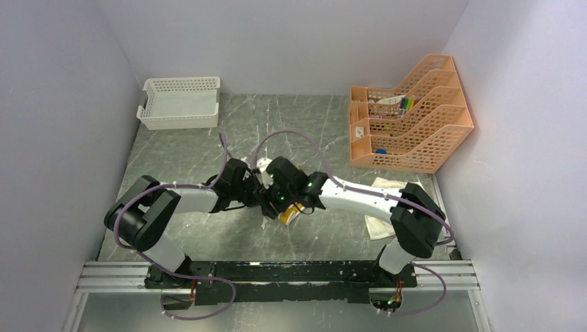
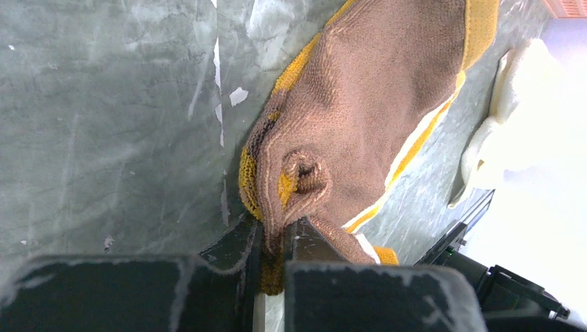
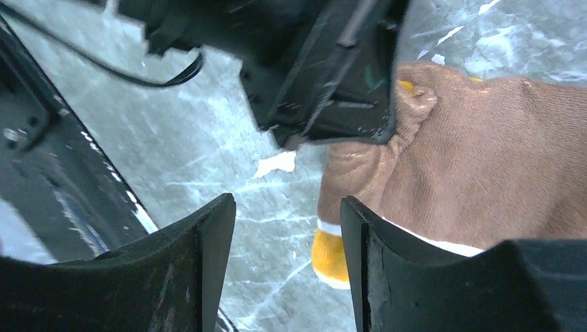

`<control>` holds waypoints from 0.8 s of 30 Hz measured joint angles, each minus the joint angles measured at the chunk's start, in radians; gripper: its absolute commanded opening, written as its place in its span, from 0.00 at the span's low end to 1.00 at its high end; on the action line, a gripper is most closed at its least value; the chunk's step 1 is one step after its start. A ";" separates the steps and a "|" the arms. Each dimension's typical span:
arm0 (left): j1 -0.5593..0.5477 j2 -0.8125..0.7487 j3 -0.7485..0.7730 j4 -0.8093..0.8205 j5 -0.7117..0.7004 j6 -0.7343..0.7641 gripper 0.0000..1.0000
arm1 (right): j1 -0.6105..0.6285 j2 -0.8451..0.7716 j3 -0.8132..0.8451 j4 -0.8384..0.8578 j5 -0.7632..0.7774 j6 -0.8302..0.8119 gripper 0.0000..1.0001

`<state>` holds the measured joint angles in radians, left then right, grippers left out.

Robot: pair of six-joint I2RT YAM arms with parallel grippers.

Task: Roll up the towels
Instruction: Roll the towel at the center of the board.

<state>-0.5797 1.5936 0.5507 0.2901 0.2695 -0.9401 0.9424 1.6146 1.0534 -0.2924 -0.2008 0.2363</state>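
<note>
Pale walls close in a grey, scuffed, marbled surface [image 1: 180, 173]. From above, we see the left arm [image 1: 201, 199] and the right arm [image 1: 360, 197] meeting at the middle, with the mustard-and-brown towel [image 1: 291, 213] peeking out beneath their wrists. The cream towel [image 1: 385, 184] lies to the right, partly under the right arm. A white basket [image 1: 180, 102] sits at the back left and an orange file rack [image 1: 408, 121] at the back right, both well apart from the work.

In the left wrist view, the left fingers [image 2: 235, 249] are pinched tight on a bunched edge of the mustard-and-brown towel, which spreads away flat across the surface. The knit looks soft, light and limp, so we judge it will sag and slip unless it is gripped at an edge or fold and kept taut. The cream towel lies crumpled just beyond it.

In the right wrist view, the right fingers [image 3: 201, 263] stand moderately apart with nothing between them, and one sits just beside the towel's yellow corner. The left wrist hangs right above them, so we judge crowding between the two wrists to be the main obstruction. A looping cable also hangs nearby.
</note>
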 measured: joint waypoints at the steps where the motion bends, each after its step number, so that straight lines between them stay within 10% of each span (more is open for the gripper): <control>1: 0.000 0.000 0.006 -0.012 -0.001 0.007 0.10 | 0.042 -0.011 0.009 -0.023 0.067 -0.022 0.57; 11: 0.000 0.007 0.030 -0.048 0.004 0.033 0.10 | 0.209 0.033 0.014 -0.147 0.500 -0.100 0.57; 24: 0.006 0.028 0.042 -0.039 0.031 0.039 0.15 | 0.277 0.062 0.009 -0.110 0.605 -0.123 0.64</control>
<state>-0.5732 1.6218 0.5922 0.2516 0.3000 -0.9012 1.2194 1.6768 1.0622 -0.4023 0.4046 0.1131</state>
